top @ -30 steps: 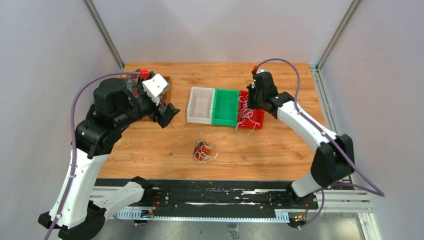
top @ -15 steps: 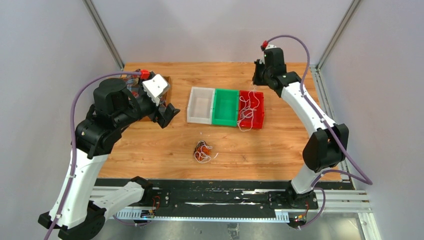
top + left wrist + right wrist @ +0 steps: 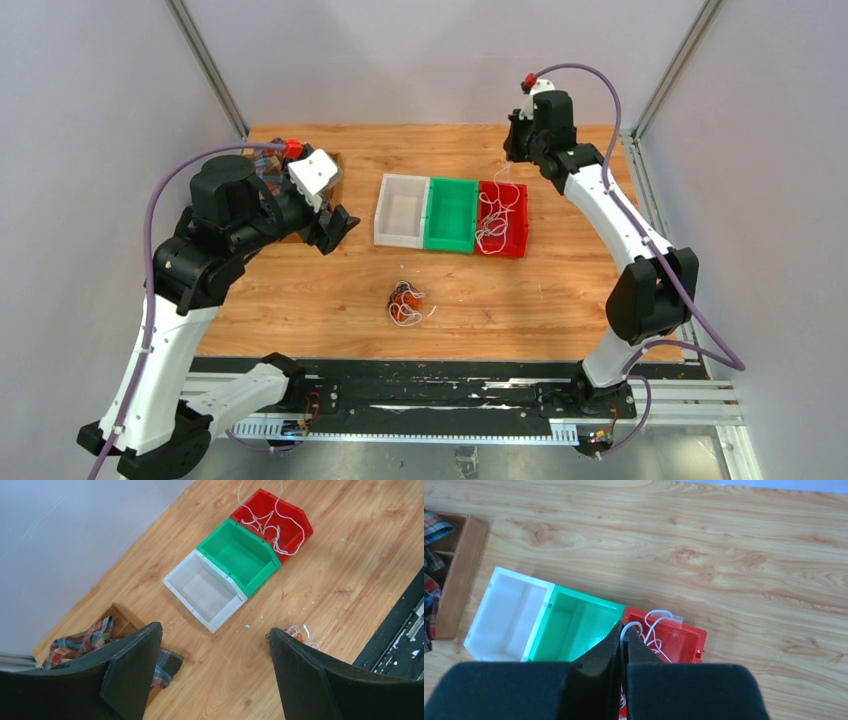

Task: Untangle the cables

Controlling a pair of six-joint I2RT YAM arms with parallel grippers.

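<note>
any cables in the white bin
No, the white bin shows only its bare floor; the white cables lie in the red bin.

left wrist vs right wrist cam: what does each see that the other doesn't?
Left wrist only: open left gripper, small orange-and-white cable tangle on the wooden table.
Right wrist only: right gripper shut on the thin white cable.
Both: white plastic bin, green plastic bin, red plastic bin holding that cable's loops, wooden box with plaid cloth.
</note>
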